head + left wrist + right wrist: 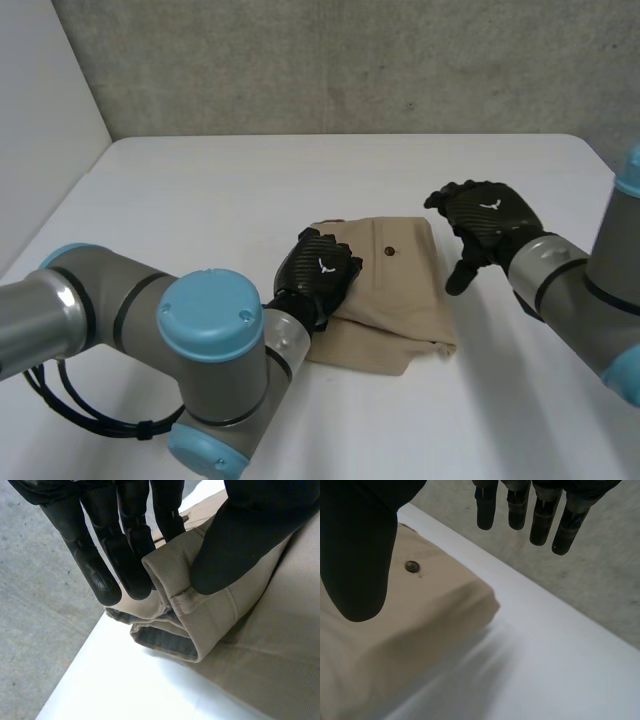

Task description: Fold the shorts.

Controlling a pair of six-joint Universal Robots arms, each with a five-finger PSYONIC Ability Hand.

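A: Status on the fold?
B: Mostly there, I'd say. The khaki shorts (385,290) lie mid-desk as a compact, roughly square stack, several layers thick, not spread flat. The white desk (200,190) is bare around them.
A: Left side?
B: The left robot hand (318,270) is on the stack's left edge. Its wrist view shows a thick stitched hem (172,575) rolled up and pinched between the thumb (240,540) and the fingers (102,582). So it's grasping the cloth, held up off the layers beneath.
A: Right?
B: The right robot hand (488,222) hovers just beside the stack's far right corner. Fingers straight and spread, thumb apart, nothing in it. Not touching the cloth, as far as I can tell. A small button (411,566) sits on the top layer near its thumb.
A: What's left?
B: Judging by this, the pinched left edge needs laying over or setting down flat, then a release. The near right corner looks ragged, with layers sticking out, so maybe a tidy-up. Can't tell whether another fold is meant.
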